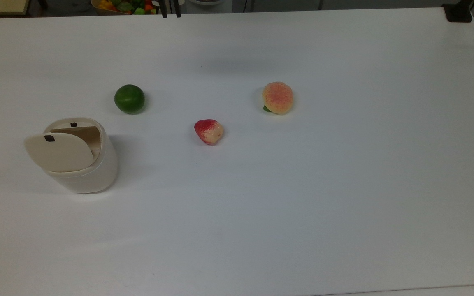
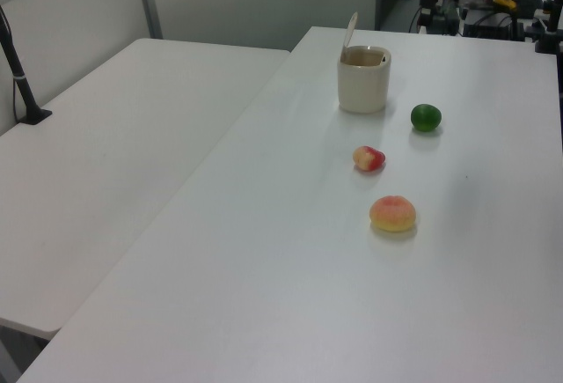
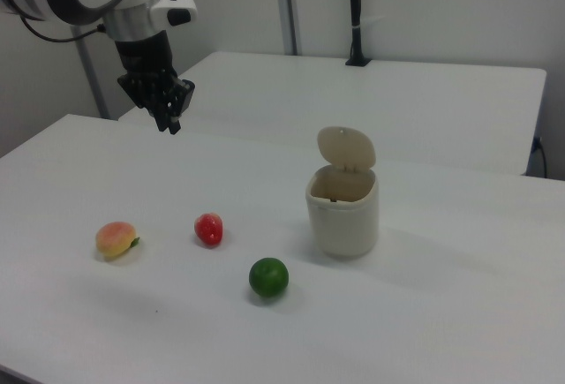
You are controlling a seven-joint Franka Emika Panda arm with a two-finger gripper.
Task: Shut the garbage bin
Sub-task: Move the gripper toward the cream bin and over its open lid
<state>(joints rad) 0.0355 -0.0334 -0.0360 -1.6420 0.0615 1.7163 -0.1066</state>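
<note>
- In the right view the lime lies nearest the camera on the white table. It is near the bin's foot but does not touch it.
- Next back in the right view is the strawberry, toward the right view's left of the lime. The peach lies further to the right view's left, and each is well apart from the other.
- I count three toy fruits: one lime, one strawberry and one peach. All three lie loose on the table.
- The bin stands upright on the table, beyond the lime and on the right view's right of it. In the top view it sits near the top view's left edge.
- There is one bin, and it is open. Its lid stands up from the hinge on the far side of the rim in the right view.
- In the top view I see a small black button on the lid and a small black catch on the rim opposite.
- The gripper hangs above the table's far left part in the right view, well apart from the bin. Bare table lies between them.
- In the top view its two dark fingers show at the upper edge with a gap between them, holding nothing.
- Furthest back in the right view a second white table adjoins the first, with a black post at its far edge. That makes two tables.
</note>
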